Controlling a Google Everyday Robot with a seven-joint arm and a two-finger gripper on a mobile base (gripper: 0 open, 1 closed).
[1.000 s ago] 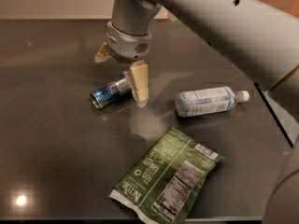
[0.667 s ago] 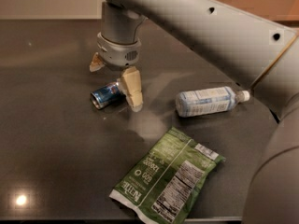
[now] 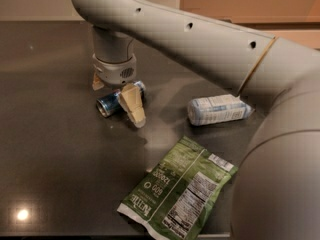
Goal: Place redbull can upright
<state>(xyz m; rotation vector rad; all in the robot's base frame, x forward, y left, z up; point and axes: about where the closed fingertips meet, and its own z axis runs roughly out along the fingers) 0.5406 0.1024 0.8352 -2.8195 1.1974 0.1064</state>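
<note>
We see a dark table (image 3: 50,154) with the arm (image 3: 200,39) reaching down from the upper right. The gripper (image 3: 118,104) hangs low over the table at left of centre, its wrist pointing downward. Its two fingers stand wide apart: the near finger (image 3: 133,106) is on the side towards us, and the far finger (image 3: 97,82) is behind. The can (image 3: 107,105) lies on its side on the table between these two fingers. Its silver end points to the lower left and its blue body runs up to the right, passing behind the near finger. We cannot tell whether either finger touches it.

To the right, well apart from the gripper, a clear plastic bottle (image 3: 217,109) with a pale label also lies on its side. A green snack bag (image 3: 180,189) lies flat nearer the front edge, below the bottle and to the lower right of the can.
</note>
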